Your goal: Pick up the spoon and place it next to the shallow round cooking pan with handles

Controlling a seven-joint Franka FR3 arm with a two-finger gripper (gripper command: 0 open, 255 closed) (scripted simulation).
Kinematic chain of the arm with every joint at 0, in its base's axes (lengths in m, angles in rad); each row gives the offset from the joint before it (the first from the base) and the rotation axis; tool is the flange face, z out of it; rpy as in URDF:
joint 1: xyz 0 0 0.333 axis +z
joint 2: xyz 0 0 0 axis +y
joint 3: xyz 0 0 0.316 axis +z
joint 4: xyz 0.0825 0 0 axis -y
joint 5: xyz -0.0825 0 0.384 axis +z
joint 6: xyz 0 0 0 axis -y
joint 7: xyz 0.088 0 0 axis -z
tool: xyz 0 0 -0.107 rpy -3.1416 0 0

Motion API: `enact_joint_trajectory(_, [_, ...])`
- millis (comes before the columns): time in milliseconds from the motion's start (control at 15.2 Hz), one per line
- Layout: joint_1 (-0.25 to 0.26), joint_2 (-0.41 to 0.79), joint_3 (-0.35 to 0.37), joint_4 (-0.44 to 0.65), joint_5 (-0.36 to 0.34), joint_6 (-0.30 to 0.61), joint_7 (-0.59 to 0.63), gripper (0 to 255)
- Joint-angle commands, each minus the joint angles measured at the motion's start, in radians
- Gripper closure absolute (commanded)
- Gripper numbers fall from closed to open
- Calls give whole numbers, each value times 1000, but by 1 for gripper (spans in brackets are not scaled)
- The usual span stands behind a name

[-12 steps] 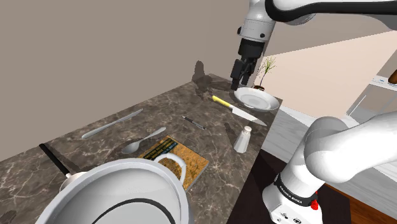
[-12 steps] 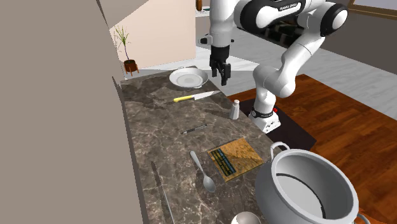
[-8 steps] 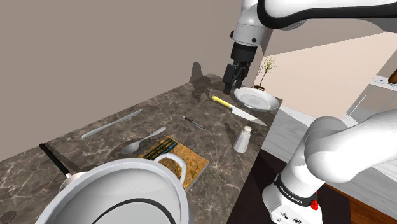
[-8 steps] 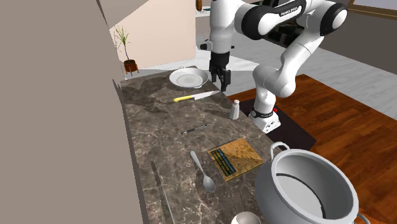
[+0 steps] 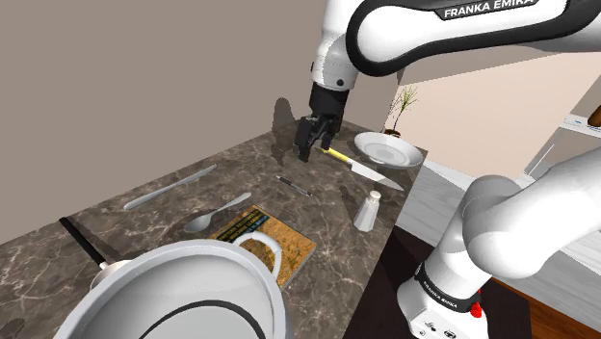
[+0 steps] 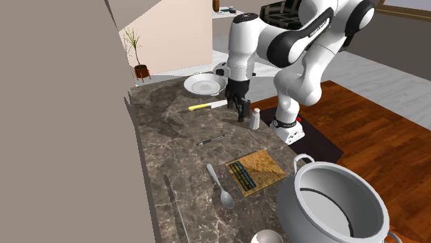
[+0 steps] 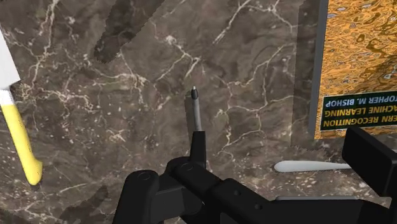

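Over the far half of the marble counter [image 5: 323, 214], the end effector [image 5: 311, 149] hangs well above the surface. Its two black fingers stand apart with nothing between them, so it is open and empty. In the wrist view a thin dark pen [image 7: 196, 114] lies on the marble straight ahead of it. A yellow-handled knife [image 7: 22, 146] lies off to one side, and a book [image 7: 356, 57] to the other.

The spoon [image 5: 217, 214] lies flat on the counter, well apart from the end effector and nearer the big pot [image 5: 193, 258]. It sits just beside the book, on the shoulder view's left. In the wrist view the pale tip of its handle shows close to one finger.

The pan [image 5: 388, 149] (a shallow white round dish with small handles) sits at the counter's far end, just beyond the knife.

I judge the step in hand to be the approach to the spoon, with the grasp not yet begun. The next move calls for carrying the end effector past the pen towards the spoon and lining the fingers up across the handle. It then has to lower until the fingers straddle the handle, and close. The spoon is thin and lies flat, so the fingers will likely need to come almost to the marble. The book's edge nearby leaves little room on that side.
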Motion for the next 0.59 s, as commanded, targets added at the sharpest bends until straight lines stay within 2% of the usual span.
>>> enact_joint_trajectory(0, [11, 47, 35, 10, 7, 51, 39, 0])
enact_joint_trajectory(264, [27, 161, 107, 49, 1, 148, 122, 0])
enact_joint_trajectory(528, [35, 289, 176, 109, -33, 233, 215, 0])
